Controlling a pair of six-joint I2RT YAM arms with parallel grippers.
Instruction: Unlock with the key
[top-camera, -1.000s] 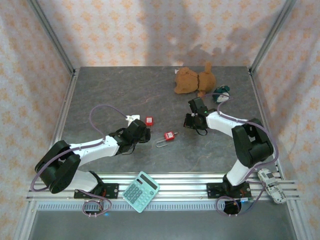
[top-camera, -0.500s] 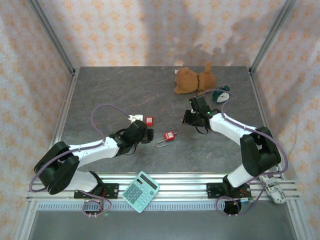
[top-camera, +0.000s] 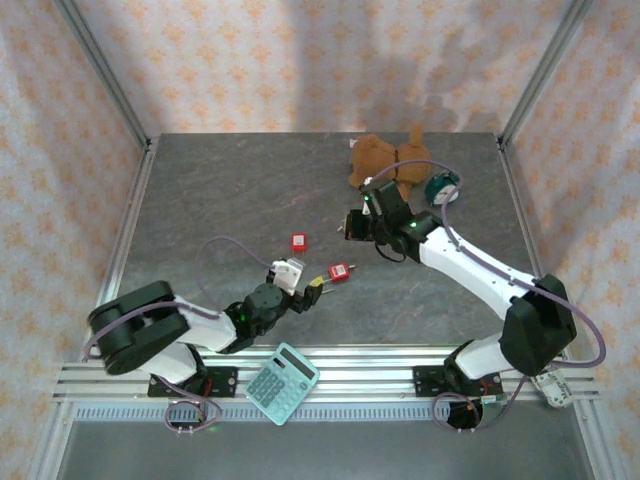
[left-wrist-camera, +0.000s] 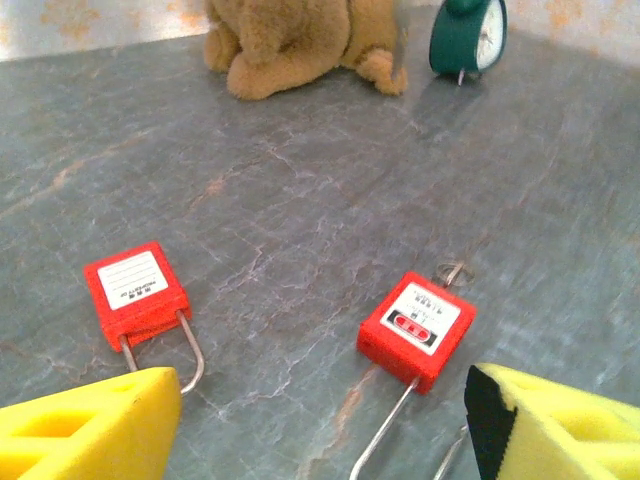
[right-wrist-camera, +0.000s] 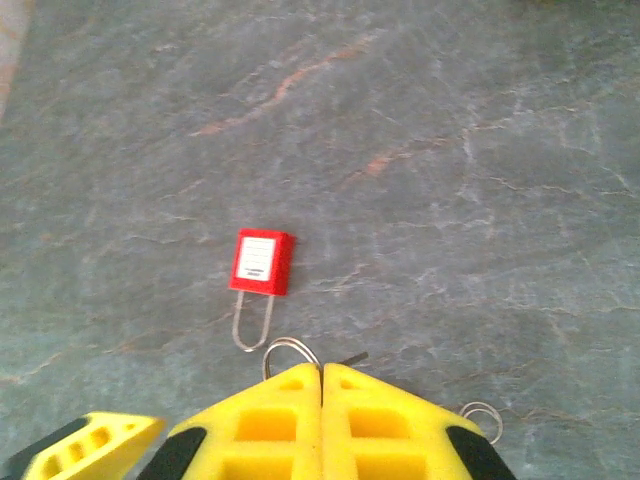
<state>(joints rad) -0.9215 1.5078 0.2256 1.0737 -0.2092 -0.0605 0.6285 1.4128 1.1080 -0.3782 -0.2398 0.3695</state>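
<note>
Bringing key to lock, by the look of it. Pinching what seems the key (right-wrist-camera: 352, 358) in clenched right fingers (right-wrist-camera: 270, 420) above the bench (top-camera: 220, 190), ring (right-wrist-camera: 288, 342) poking out. Hovering low with left fingers (left-wrist-camera: 95, 425) released, just short of the nearer red padlock (left-wrist-camera: 418, 328). Next, probably: clamp that padlock's body, then align key with keyway.

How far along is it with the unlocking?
Done, apparently: the right jaws are shut, seemingly on the key. In hand: the left jaws stand open at the padlock, not gripping it. Left: holding the lock, inserting and turning the key.
</note>
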